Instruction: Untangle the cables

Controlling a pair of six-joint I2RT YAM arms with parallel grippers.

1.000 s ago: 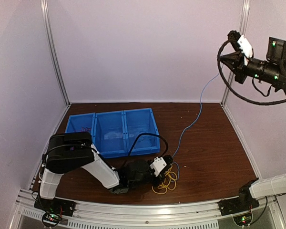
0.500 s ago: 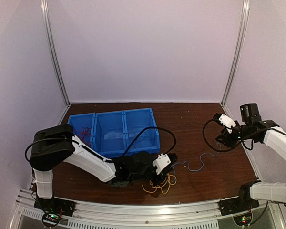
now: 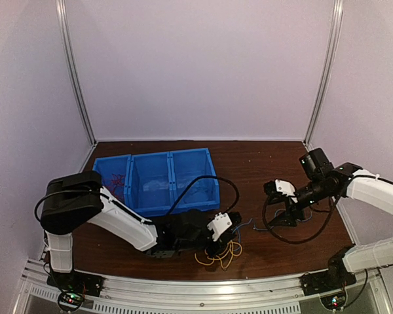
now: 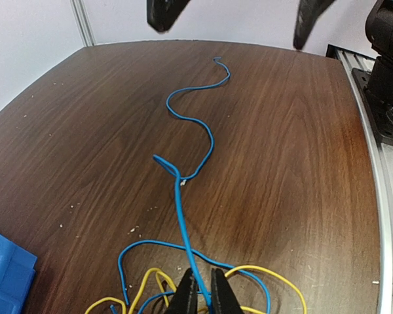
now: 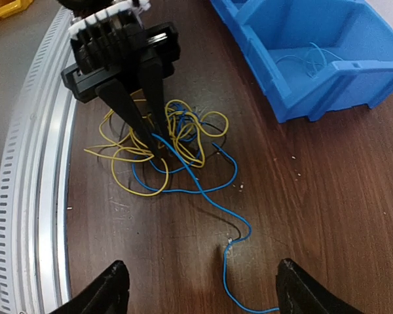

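A loose tangle of yellow and blue cables (image 3: 220, 252) lies on the brown table near the front edge. My left gripper (image 3: 230, 230) rests low at the tangle. In the left wrist view the left gripper (image 4: 202, 296) is shut on a blue cable (image 4: 181, 216), with a yellow cable (image 4: 271, 271) looping beside it. That blue cable (image 5: 249, 229) snakes away across the table and passes between the tips of my right gripper (image 5: 206, 288). The right gripper (image 3: 276, 214) hovers low and stands open, holding nothing. Yellow loops (image 5: 145, 193) spread under the left gripper's fingers (image 5: 128, 108).
A blue three-compartment bin (image 3: 154, 180) stands behind the left arm, with red wires (image 3: 116, 178) in its left compartment and a thin light blue wire (image 5: 308, 62) in another. An aluminium rail (image 5: 26, 196) runs along the near edge. White walls enclose the table.
My right arm came down from high at the right to just above the table, and its jaws opened and let go of the blue cable, which now lies on the wood. The left gripper stayed at the tangle.
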